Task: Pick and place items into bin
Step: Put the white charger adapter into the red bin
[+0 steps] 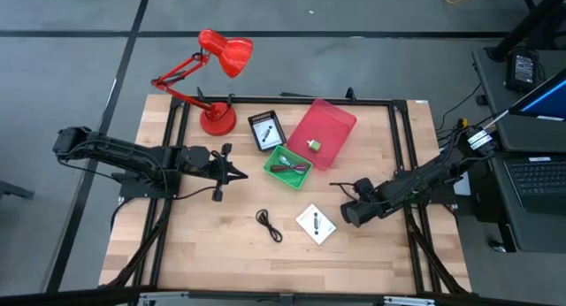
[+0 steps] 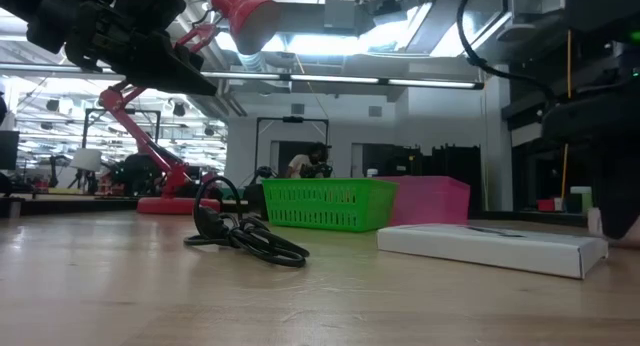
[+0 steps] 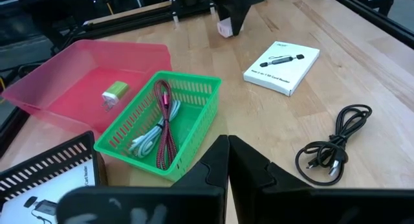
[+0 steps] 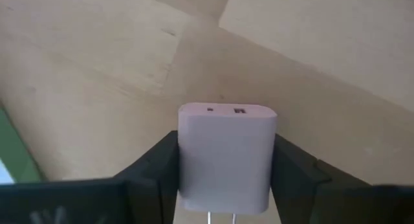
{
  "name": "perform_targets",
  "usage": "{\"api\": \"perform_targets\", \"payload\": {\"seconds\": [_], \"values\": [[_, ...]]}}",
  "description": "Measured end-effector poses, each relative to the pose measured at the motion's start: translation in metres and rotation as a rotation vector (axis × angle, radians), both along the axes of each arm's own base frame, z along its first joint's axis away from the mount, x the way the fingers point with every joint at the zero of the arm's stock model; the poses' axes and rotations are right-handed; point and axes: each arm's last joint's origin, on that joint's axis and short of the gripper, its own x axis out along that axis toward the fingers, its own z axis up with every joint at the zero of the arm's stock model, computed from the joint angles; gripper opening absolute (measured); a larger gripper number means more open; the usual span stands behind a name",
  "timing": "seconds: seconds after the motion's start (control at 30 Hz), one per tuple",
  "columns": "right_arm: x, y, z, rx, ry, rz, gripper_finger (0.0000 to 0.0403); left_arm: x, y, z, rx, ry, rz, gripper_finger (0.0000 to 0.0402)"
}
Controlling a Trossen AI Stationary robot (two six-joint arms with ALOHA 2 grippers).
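Note:
My right gripper (image 1: pixel 351 209) points down at the table's right side, shut on a pale pink cube (image 4: pixel 226 153) with two ports on its face; the left wrist view shows this cube (image 3: pixel 224 28) under the dark fingers. My left gripper (image 1: pixel 233 172) waits shut, above the table at the left. A pink bin (image 1: pixel 336 120) holds a small green and white plug charger. A green basket (image 1: pixel 274 169) holds a maroon cable (image 3: pixel 165 123) and a pale one. A black cable (image 1: pixel 269 225) and a white card (image 1: pixel 316 224) lie flat on the wood. My right gripper pinches the pink cube's two opposite sides (image 4: pixel 266 166) between its two fingers (image 4: pixel 155 169), coming from above and pointing down. The ported face turns toward the table and two metal prongs (image 4: pixel 220 217) point back toward the wrist. Whether the cube is clear of the table I cannot tell.
A red desk lamp (image 1: pixel 217 67) stands at the far left corner. A black tray (image 1: pixel 256 140) with a white card (image 1: pixel 266 129) sits beside the pink bin. Bare wood lies along the near edge and in front of my left gripper.

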Motion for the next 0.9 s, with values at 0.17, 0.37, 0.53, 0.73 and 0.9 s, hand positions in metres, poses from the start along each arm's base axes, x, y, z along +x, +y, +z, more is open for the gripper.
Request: {"api": "perform_targets", "payload": {"seconds": [0.17, 0.37, 0.53, 0.73, 0.9], "values": [[0.006, 0.003, 0.007, -0.006, -0.031, 0.048, 0.0167, 0.000, 0.000, 0.000, 0.000, 0.000, 0.000, 0.0002], [0.017, 0.006, 0.028, -0.061, -0.139, 0.134, 0.0167, 0.000, 0.000, 0.000, 0.000, 0.000, 0.000, 0.0005], [0.021, 0.005, 0.051, -0.139, -0.250, 0.208, 0.0167, 0.000, 0.000, 0.000, 0.000, 0.000, 0.001, 0.0003], [0.023, 0.001, 0.074, -0.299, -0.387, 0.309, 0.0168, 0.000, 0.000, 0.000, 0.003, 0.000, 0.007, 0.0003], [0.029, 0.001, 0.085, -0.470, -0.489, 0.390, 0.0168, 0.000, 0.000, 0.000, 0.006, -0.001, 0.016, 0.0005]]}}
